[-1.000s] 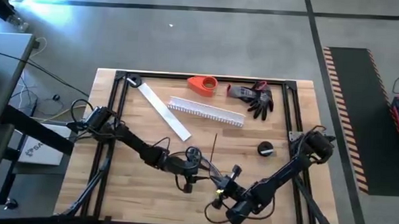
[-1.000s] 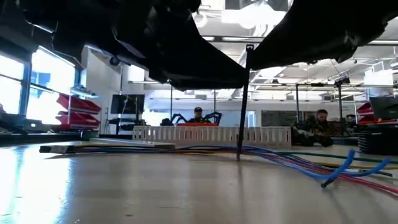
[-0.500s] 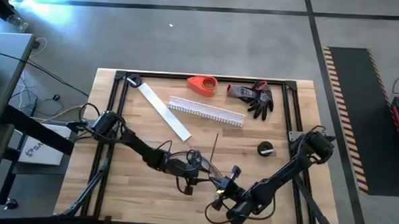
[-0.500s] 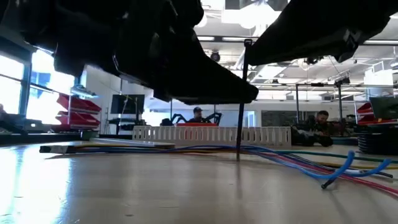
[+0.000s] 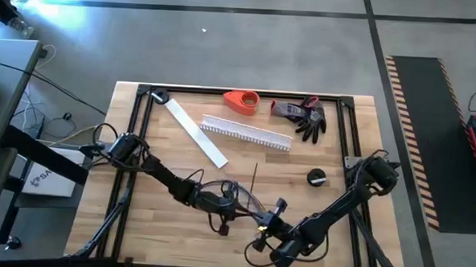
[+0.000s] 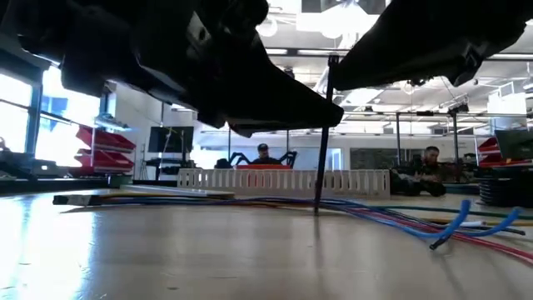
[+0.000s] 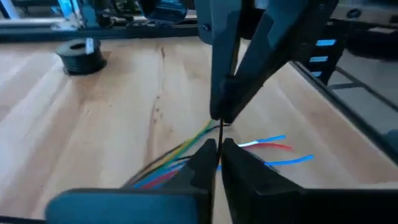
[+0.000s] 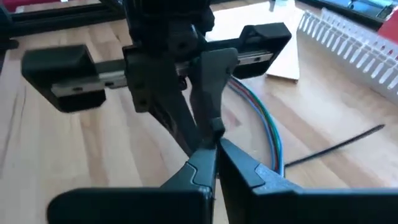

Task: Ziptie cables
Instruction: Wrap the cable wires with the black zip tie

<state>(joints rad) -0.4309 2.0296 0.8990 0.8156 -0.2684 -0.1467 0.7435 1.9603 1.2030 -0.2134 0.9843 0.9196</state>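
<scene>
2 grippers meet over cables (image 5: 247,200) — left gripper (image 7: 214,152) and right gripper (image 8: 216,149) each clenched on zip tie (image 6: 321,133).

The cables (image 7: 186,155) are blue, red, green and yellow. The tabletop (image 5: 350,146) is light brown wood with a black frame. The channel (image 5: 246,133) is white, and a tape roll (image 5: 241,101) is orange.

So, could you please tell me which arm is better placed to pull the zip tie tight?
Probably left: the left gripper looks shut on the black zip tie above the cables; the right gripper, also shut, holds it near its head.
</scene>
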